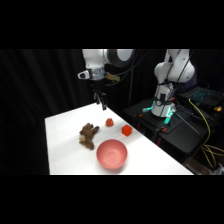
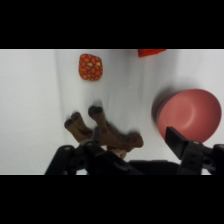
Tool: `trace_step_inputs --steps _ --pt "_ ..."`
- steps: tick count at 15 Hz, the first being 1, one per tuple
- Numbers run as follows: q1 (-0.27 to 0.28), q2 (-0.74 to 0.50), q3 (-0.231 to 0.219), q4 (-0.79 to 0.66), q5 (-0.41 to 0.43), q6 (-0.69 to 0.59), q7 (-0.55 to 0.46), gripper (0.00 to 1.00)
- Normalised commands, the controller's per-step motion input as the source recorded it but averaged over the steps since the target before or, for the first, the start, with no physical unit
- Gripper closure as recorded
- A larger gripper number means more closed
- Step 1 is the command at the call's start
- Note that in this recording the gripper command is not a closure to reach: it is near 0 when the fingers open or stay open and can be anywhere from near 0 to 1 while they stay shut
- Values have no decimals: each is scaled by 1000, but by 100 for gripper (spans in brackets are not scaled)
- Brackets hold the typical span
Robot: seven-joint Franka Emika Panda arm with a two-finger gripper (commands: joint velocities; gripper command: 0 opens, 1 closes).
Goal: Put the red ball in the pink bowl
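Nothing is done yet: the red ball (image 1: 109,122) lies on the surface (image 1: 65,145) at frame centre, apart from the pink bowl (image 1: 111,154) below. The hand (image 1: 102,103) hangs above, seemingly spread apart and empty.

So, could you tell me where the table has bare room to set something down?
Bare: the table left of the plush toy and the far corner under the gripper. Crowded: toy, ball, cube and bowl cluster mid-table.
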Motion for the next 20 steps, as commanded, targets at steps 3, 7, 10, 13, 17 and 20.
trace_step_inputs --steps 3,7,10,13,17,20 --pt "-91 -162 -88 -298 142 330 -278 0" --pt "-74 -67 -67 -272 130 394 -216 0" --pt "-74 -44 -52 -270 204 391 -293 0" --pt "-59 4 -29 -241 182 376 -253 0" --pt "-67 93 -6 -189 231 395 -244 0" --pt "-87 215 32 -76 202 432 -158 0"
